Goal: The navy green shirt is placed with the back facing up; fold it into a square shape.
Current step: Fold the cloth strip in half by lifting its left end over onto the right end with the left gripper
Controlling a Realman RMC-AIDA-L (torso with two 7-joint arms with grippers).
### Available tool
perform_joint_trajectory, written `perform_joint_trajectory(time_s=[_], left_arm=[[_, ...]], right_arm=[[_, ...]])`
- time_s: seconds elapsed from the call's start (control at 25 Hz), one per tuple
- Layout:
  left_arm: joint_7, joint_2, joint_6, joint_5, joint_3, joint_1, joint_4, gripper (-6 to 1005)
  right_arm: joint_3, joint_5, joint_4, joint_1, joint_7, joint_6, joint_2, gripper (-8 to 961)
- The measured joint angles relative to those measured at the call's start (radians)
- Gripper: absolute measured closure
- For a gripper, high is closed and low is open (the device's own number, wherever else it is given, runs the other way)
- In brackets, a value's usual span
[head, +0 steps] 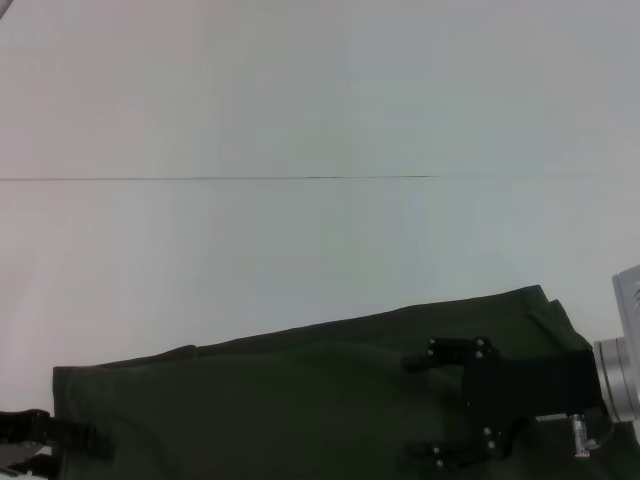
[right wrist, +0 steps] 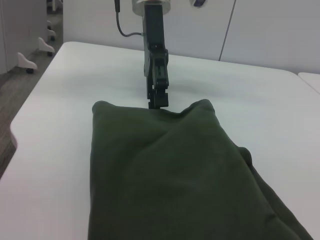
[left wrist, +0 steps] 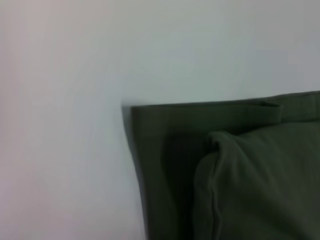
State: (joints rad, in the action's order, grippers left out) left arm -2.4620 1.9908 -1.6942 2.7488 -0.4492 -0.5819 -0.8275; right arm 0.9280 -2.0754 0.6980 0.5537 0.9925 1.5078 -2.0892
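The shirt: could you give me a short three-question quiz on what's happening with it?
1. True or false: white lettering shows on the shirt.
2. The right gripper is: A) open over the shirt, B) shut on the shirt, C) out of view.
3. Fill in: the left gripper is at the shirt's ____ (edge or middle).
Key: 1 false; 2 A; 3 edge.
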Motion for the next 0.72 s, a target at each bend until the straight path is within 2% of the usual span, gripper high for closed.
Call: perform_joint_trajectory(time_s=[0.72], left_arm=[[0.012,-0.001,-0.011,-0.055,0.008,-0.015,0.045,53]], right_arm=[[0.000,0.000,0.000,0.000,0.002,0.000,0.001,28]])
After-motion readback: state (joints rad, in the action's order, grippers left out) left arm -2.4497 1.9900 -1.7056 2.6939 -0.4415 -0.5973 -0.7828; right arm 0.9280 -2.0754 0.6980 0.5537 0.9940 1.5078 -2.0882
